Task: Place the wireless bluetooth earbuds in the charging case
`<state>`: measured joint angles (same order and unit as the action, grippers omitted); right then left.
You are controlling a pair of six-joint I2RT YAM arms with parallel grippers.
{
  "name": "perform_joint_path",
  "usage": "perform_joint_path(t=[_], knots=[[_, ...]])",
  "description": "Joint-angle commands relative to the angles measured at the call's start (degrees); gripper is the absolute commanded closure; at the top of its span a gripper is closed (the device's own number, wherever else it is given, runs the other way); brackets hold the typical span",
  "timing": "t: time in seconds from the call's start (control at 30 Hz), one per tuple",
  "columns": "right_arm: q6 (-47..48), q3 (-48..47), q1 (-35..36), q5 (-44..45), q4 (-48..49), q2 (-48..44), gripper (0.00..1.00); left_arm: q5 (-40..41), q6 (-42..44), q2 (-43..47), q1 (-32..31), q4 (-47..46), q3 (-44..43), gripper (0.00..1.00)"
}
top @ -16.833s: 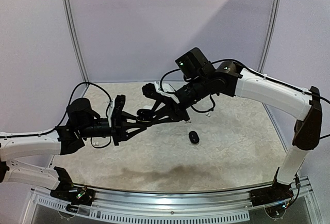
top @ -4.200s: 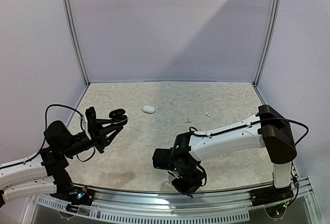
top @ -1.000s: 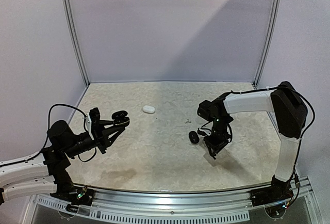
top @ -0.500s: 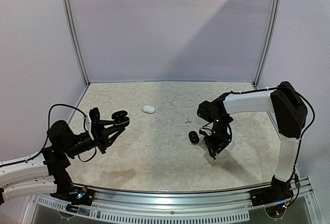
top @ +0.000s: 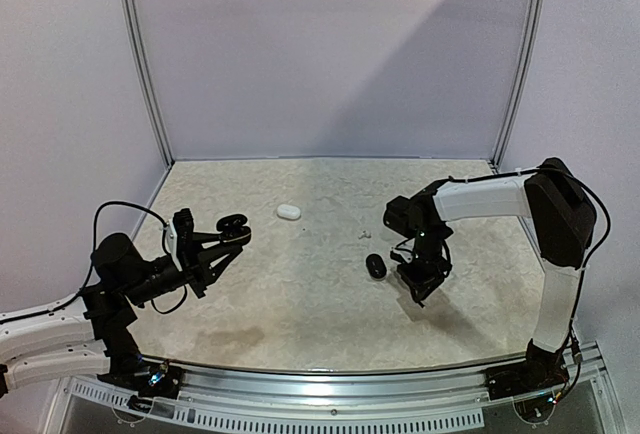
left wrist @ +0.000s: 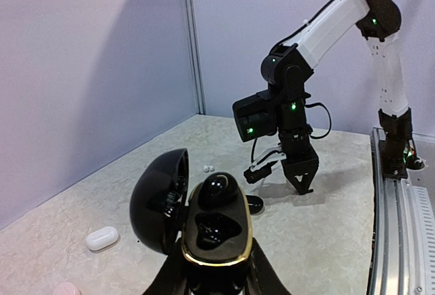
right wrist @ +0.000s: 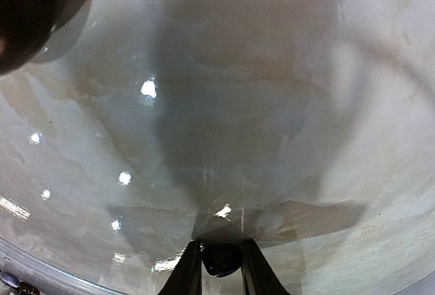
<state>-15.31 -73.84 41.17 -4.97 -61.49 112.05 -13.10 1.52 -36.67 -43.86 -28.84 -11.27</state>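
Observation:
My left gripper [left wrist: 216,271] is shut on the base of the open black charging case [left wrist: 216,230], gold-rimmed, lid [left wrist: 160,200] swung left. One glossy black earbud [left wrist: 216,189] sits in its far socket; the near socket [left wrist: 216,228] is hollow. From above, the case [top: 232,223] hangs over the table's left side. My right gripper [top: 420,294] points straight down at the table, right of centre. In the right wrist view its fingers [right wrist: 190,268] are closing on both sides of a small black earbud [right wrist: 221,261] at table level.
A black oval object [top: 375,266] lies on the table just left of the right gripper. Small white earbuds [top: 363,235] lie behind it. A white case [top: 289,212] rests at the back left. The metal rail [top: 330,379] runs along the near edge.
The right gripper's fingers have drawn closer together around the black earbud, and the gripper has moved far down and across. The left arm and its case have moved a little sideways.

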Motion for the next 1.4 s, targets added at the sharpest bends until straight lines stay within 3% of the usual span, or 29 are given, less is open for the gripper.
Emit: perform_joint_path(t=[0.0, 0.27, 0.6, 0.73, 0.9, 1.17, 1.37], knots=[[-0.8, 0.7, -0.1, -1.1, 0.7, 2.1, 0.82, -0.4, 0.5, 0.4, 0.7, -1.2, 1.0, 1.0], [-2.5, -4.6, -0.1, -2.1, -0.1, -0.2, 0.92, -0.5, 1.2, 0.4, 0.7, -1.6, 0.9, 1.0], [-5.5, -19.0, 2.0, -1.2, 2.1, -7.1, 1.0, 3.8, 3.8, 0.6, 0.7, -2.9, 0.6, 1.0], [-6.3, -29.9, 8.0, 4.4, 8.8, -8.8, 1.0, 9.7, 8.2, 1.0, 0.7, -3.7, -0.9, 1.0], [-0.5, -37.7, 15.8, 8.1, 26.5, -8.4, 1.0, 13.7, 13.0, 0.1, 0.7, -4.4, -2.4, 1.0], [7.8, -37.9, 19.7, 3.4, 42.4, -7.7, 1.0, 16.4, 13.8, -3.5, 0.7, -4.6, -8.2, 1.0], [8.6, -34.4, 19.6, 1.0, 52.3, -8.8, 1.0, 20.6, 12.5, -9.9, 1.0, 7.7, -20.8, 1.0]])
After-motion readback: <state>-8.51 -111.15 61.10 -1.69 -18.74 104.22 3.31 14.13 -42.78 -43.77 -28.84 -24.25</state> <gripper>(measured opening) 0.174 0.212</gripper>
